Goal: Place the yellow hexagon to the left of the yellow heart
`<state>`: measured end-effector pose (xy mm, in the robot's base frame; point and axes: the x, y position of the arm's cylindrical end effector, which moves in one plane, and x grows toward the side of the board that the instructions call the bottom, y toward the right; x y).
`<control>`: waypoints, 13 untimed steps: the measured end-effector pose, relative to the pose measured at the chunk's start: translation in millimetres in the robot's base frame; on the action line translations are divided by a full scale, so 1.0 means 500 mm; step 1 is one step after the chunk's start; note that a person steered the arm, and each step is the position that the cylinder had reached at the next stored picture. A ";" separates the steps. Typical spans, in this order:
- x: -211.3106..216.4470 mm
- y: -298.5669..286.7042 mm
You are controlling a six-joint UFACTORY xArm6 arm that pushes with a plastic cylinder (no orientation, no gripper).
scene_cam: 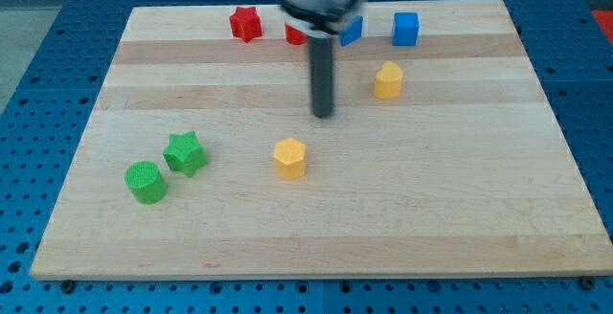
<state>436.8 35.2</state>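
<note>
Your arm carries no hand, only a rod holding nothing; my tip (323,115) rests on the surface (460,199), above the yellow hexagon (289,157) and left of the yellow heart (388,80). You'll find no readable writing anywhere.

Setting: robotics lab bench, tabletop pushing station.

Evidence, as seen from my station: a pale wooden board (316,218) filling mid-frame, laid on a blue perforated metal table (29,94) with a regular hole grid showing along the frame's left, right and bottom edges; small moulded test blocks in red, blue, yellow and green spread over the board; my own dark rod under a metal mount at upper centre, my tip (323,115) on the board.
</note>
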 end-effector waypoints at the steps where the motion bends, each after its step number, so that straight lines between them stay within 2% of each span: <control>1: 0.178 -0.037; 3: 0.197 -0.066; 4: 0.209 -0.134; 5: 0.169 -0.157; 6: 0.093 -0.109; 7: 0.017 -0.109; 8: 0.065 -0.090; 10: 0.009 -0.148; 12: -0.100 -0.166; 13: -0.093 -0.168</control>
<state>390.4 -48.9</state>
